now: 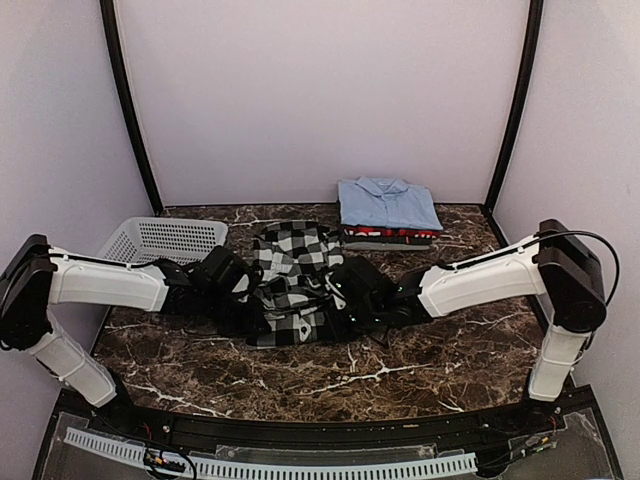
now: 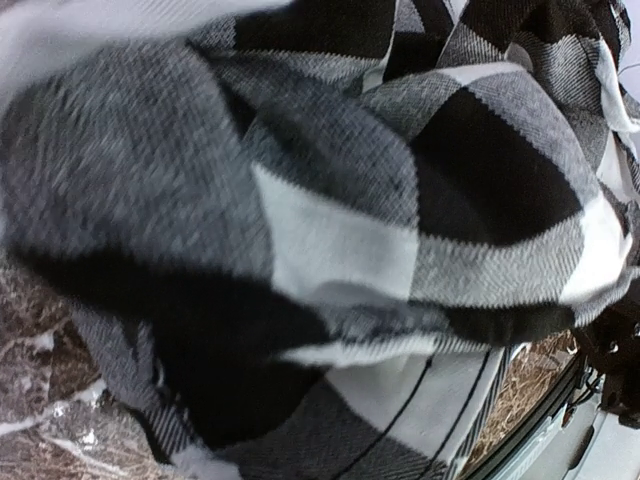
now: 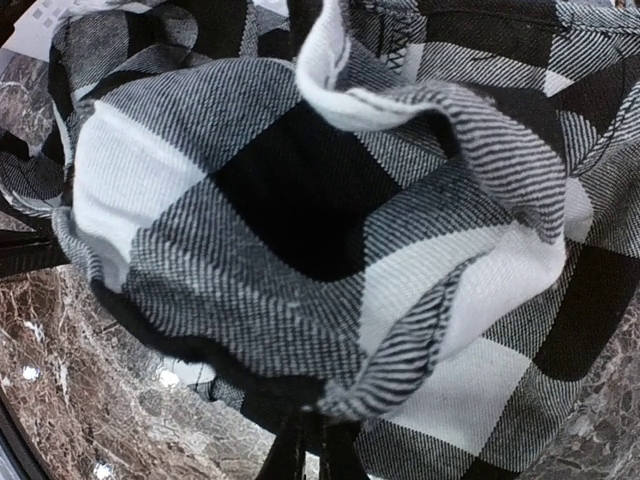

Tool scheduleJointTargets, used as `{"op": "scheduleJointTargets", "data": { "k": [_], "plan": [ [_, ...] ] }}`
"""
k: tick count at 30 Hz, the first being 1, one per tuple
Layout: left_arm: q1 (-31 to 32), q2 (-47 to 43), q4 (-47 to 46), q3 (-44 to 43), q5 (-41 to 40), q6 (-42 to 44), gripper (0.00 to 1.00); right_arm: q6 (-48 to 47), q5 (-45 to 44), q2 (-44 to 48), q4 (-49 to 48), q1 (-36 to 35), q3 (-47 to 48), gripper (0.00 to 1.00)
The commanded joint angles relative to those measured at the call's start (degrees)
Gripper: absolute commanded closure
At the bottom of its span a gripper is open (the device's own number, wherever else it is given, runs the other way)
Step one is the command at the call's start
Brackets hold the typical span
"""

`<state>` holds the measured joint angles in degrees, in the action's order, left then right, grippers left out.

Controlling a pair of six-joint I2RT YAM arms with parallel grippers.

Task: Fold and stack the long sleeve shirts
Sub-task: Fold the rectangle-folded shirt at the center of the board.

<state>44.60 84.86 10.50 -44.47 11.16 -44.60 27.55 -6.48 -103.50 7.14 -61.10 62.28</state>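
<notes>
The black-and-white check shirt [image 1: 292, 278] lies bunched up in the middle of the table, between my two grippers. My left gripper [image 1: 250, 290] is at its left side. In the left wrist view the check cloth [image 2: 330, 230] hangs close across the whole picture and hides the fingers; it seems held. My right gripper [image 3: 312, 445] is shut on a fold of the check cloth [image 3: 300, 230], with its dark fingertips [image 3: 290, 455] pinched together at the bottom edge. It sits at the shirt's right side [image 1: 345, 292]. The light blue collared shirt [image 1: 388, 203] lies folded on the red one [image 1: 390, 233] at the back right.
A grey perforated basket [image 1: 160, 240] stands at the back left, just behind my left arm. The dark marble table [image 1: 400, 370] shows in front of the shirt. Black frame posts stand at both back corners.
</notes>
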Motion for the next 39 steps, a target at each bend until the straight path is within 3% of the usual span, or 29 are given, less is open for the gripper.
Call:
{"op": "scheduleJointTargets", "data": {
  "k": [1, 13, 23, 32, 39],
  "plan": [
    [0.26, 3.62, -3.35, -5.29, -2.38, 1.32, 0.94, 1.64, -2.13, -1.22, -2.35, 1.25, 2.31, 0.95],
    [-3.45, 14.06, -1.18, -18.21, -8.26, 4.89, 0.92, -0.28, -2.12, -7.58, -2.06, 6.27, 11.77, 0.91],
    [-7.72, 19.71, -0.85, -25.45, -10.46, 4.76, 0.90, -2.92, -0.75, -17.62, 2.62, 11.54, 25.98, 0.68],
    [-8.10, 17.11, -2.20, -23.77, -9.13, 4.76, 0.88, -4.70, 5.47, -21.31, 3.26, 12.22, 29.63, 0.45],
    [-7.80, 14.77, -3.77, -21.78, -5.99, 3.89, 0.88, -5.32, 8.78, -26.10, 6.48, 12.66, 34.92, 0.37]
  ]
}}
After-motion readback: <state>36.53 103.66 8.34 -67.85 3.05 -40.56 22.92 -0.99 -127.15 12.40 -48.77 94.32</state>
